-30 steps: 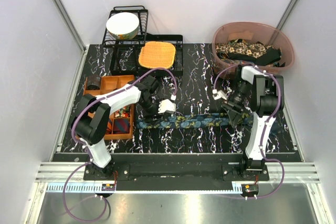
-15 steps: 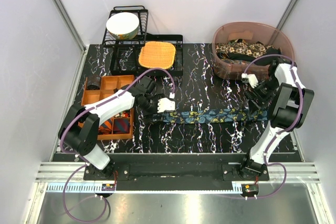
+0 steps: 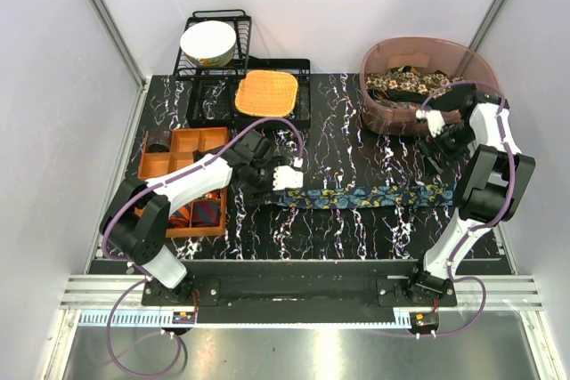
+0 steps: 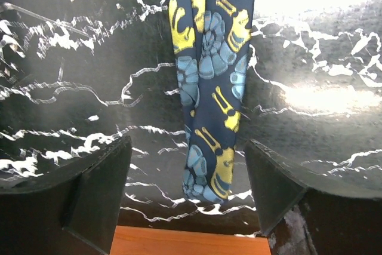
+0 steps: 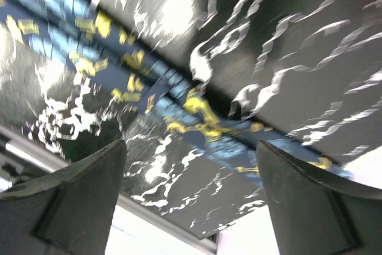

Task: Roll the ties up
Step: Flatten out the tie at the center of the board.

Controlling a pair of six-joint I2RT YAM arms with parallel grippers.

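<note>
My left pincer [image 4: 186, 171] is open, one finger each side of the blue tie [image 4: 212, 58] end; my right pincer [image 5: 191, 165] is open, empty.

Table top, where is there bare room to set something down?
Two bare patches: the middle of the table, between the black rack, the pink tub and the blue tie; and the near strip between that tie and the front edge. Crowded: the left side, with the orange tray, and the far right corner by the tub.
</note>
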